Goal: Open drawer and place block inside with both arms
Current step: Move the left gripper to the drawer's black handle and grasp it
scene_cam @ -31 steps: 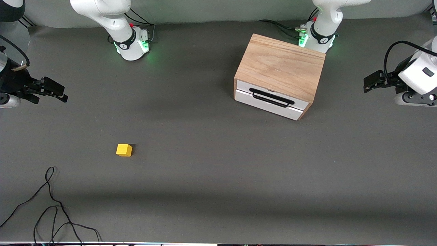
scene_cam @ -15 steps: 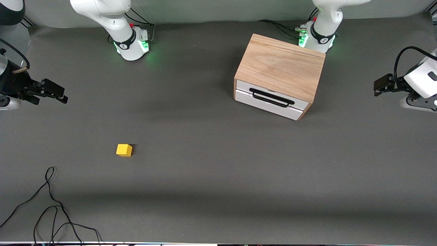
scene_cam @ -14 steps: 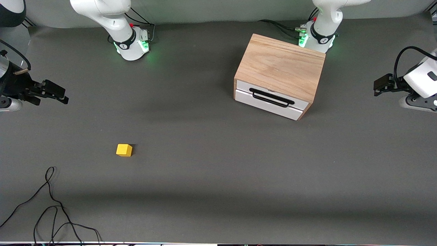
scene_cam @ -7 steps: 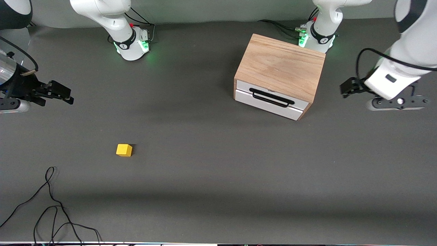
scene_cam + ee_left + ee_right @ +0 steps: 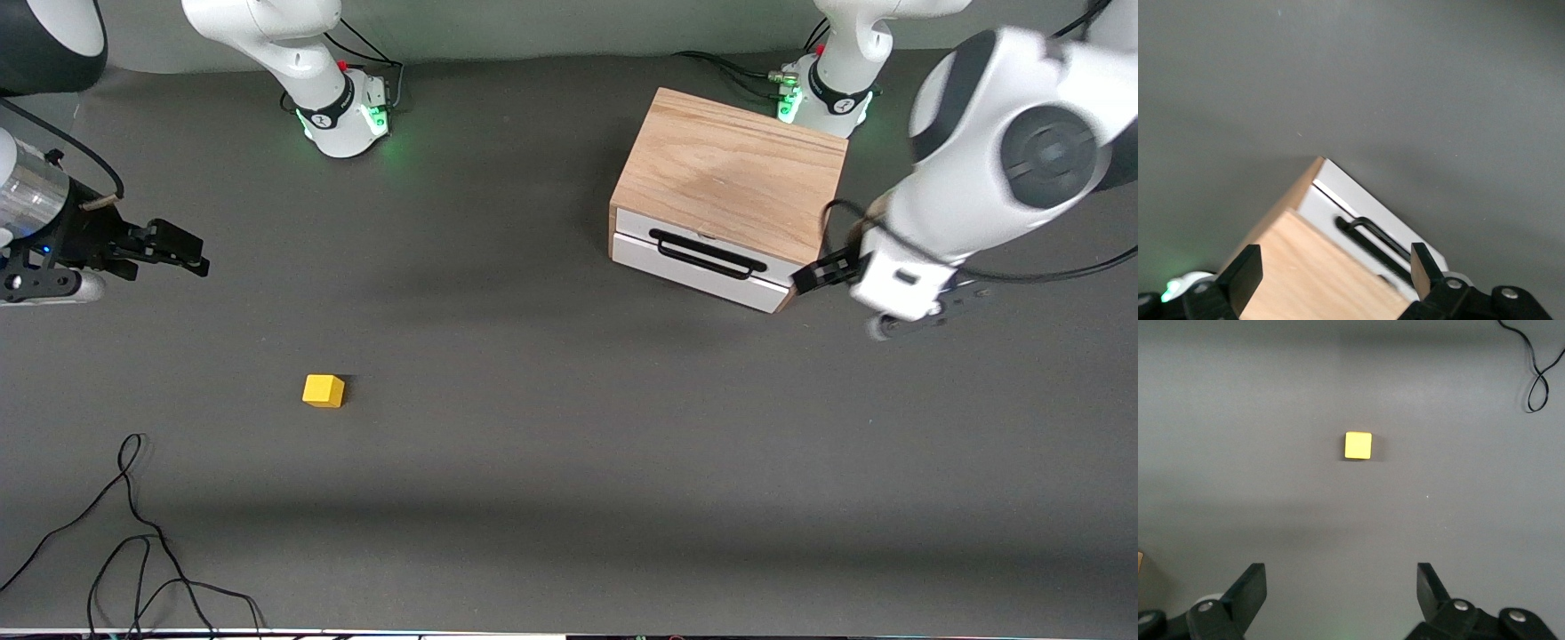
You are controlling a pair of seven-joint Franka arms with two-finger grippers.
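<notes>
We see drawer [image 5: 698,258] shut in oak cabinet [image 5: 733,173], black bar handle [image 5: 707,253] across white front; cabinet stands toward left arm's end of table [image 5: 551,462]. Left gripper [image 5: 813,276] in air over table just beside cabinet's front corner, fingers [image 5: 1245,273] spread wide, holding nothing. Block [image 5: 323,390] sits on bare table toward right arm's end, nearer front camera than cabinet, well apart from it. Right gripper [image 5: 182,253] in air over table at right arm's end, fingers [image 5: 1251,587] wide, empty. Loose black cable [image 5: 133,533] lies near block, nearer front camera.

Loose black cable [image 5: 124,524] coils on dark grey tabletop [image 5: 533,444], corner nearest front cam, right arm's end.
</notes>
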